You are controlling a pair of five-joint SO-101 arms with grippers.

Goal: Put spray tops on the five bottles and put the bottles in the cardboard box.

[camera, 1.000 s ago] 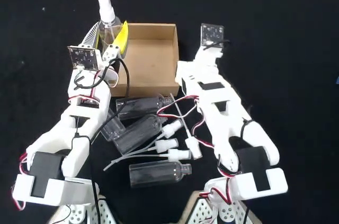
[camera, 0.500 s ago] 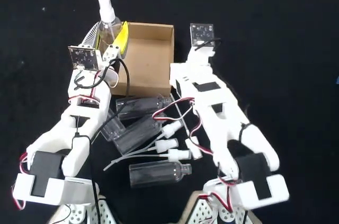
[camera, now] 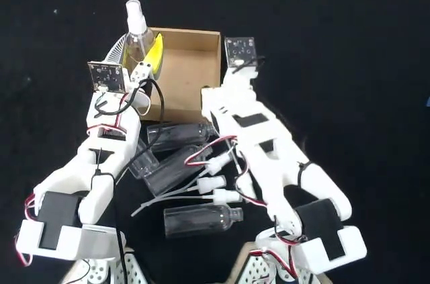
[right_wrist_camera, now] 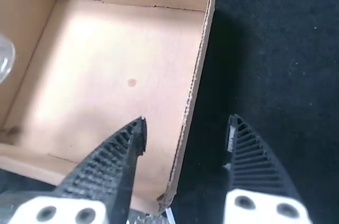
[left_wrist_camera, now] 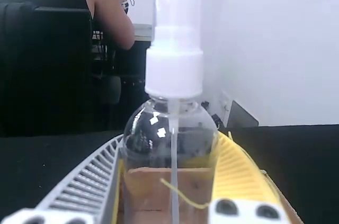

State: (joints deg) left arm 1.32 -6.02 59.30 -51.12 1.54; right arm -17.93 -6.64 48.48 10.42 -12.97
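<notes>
Right hand (right_wrist_camera: 185, 126) leftward, astride box (right_wrist_camera: 197, 83) edge

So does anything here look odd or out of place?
The right gripper sits open astride a wall of the cardboard box, one finger inside, one outside. Uncapped bottles and loose spray tops lie jumbled on the table.

We can read no lettering, number or sign anywhere. The clear plastic bottle with a white spray top (left_wrist_camera: 169, 150) carries no legible label, the brown cardboard box (right_wrist_camera: 106, 54) shows plain walls, and any marks on the small square circuit boards (camera: 107, 76) are too small to tell.
</notes>
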